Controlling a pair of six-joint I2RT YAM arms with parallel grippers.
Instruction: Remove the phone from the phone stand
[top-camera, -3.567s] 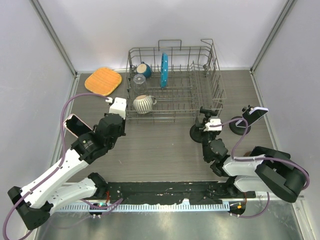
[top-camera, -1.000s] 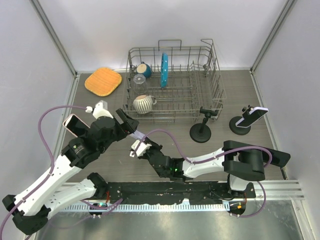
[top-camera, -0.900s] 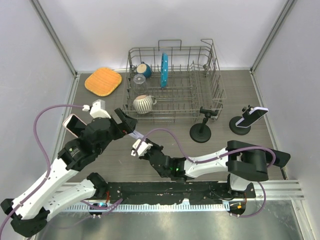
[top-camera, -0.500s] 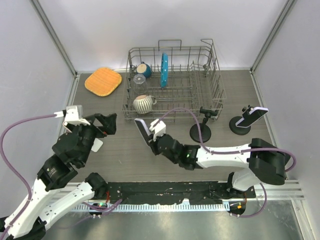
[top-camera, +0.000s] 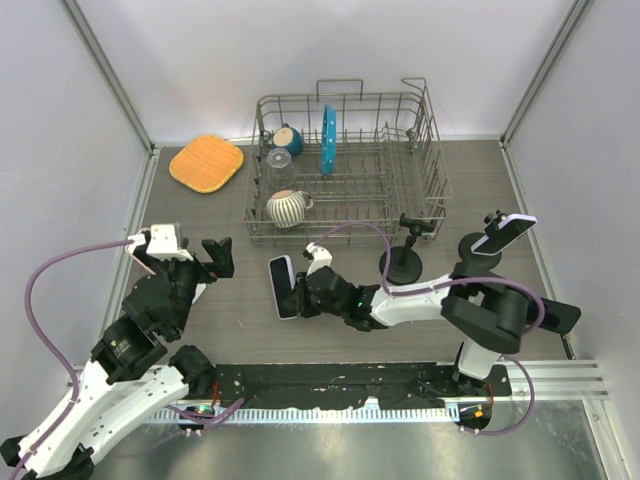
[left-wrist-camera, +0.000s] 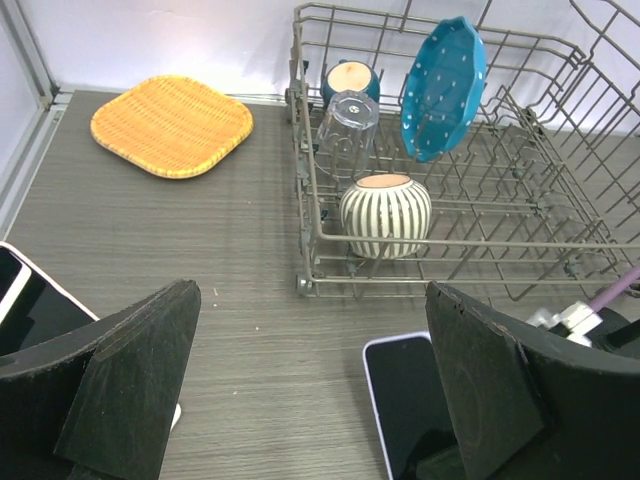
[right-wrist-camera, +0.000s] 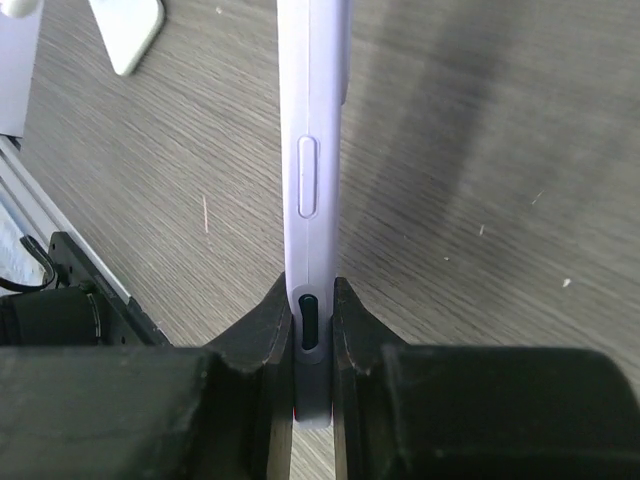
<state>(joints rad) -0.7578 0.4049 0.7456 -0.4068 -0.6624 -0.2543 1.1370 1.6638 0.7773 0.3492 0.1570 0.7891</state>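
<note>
Between white walls (top-camera: 300, 60), grey table (top-camera: 240, 310), phone (top-camera: 283, 287), dish rack (top-camera: 350, 205)

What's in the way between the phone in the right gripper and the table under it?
Nothing visible. The right gripper is shut on the phone over bare table; the dish rack stands farther back, and the empty stand is off to one side.

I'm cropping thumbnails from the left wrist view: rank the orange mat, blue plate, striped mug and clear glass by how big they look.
1. orange mat
2. blue plate
3. striped mug
4. clear glass
The mug sits nearer the camera than the glass, so that last gap is unsure.
</note>
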